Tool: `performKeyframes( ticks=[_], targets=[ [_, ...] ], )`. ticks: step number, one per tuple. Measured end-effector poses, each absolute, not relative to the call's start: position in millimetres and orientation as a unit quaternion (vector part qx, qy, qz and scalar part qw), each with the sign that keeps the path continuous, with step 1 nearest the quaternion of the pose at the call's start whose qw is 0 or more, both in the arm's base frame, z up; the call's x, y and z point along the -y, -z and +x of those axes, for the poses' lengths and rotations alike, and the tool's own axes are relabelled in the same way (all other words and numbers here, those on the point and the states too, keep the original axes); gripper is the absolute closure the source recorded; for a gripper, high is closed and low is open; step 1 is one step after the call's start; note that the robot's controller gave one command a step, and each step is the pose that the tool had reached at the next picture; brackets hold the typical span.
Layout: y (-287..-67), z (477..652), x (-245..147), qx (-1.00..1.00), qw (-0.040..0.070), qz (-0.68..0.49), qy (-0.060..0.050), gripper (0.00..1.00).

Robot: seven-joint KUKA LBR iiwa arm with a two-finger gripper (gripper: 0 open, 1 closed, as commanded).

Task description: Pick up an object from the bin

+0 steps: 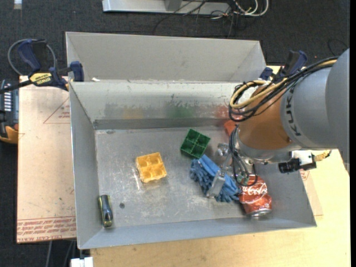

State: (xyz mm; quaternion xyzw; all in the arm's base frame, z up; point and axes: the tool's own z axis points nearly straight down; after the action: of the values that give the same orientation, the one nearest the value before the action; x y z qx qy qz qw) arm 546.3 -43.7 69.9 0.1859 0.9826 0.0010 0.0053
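My gripper (218, 183) reaches down under the orange wrist cover onto a crumpled blue piece (207, 172) lying right of the bin's middle. Its grey fingers press into the blue piece's right part. A red soda can (255, 197) lies on its side just right of the gripper, near the front right corner. A green block with square cells (194, 143) sits just behind the blue piece.
A yellow waffle-like block (151, 167) lies in the middle left of the bin floor. A small dark and yellow tube (105, 210) rests near the front left corner. An orange thing (228, 127) peeks out at the back, beside the wrist cover.
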Motion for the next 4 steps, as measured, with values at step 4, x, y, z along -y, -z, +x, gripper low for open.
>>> performKeyframes(
  ticks=[4],
  targets=[
    [-125.8,547.8,43.9,-0.952,0.003,0.306,-0.003,1.00]
  ],
)
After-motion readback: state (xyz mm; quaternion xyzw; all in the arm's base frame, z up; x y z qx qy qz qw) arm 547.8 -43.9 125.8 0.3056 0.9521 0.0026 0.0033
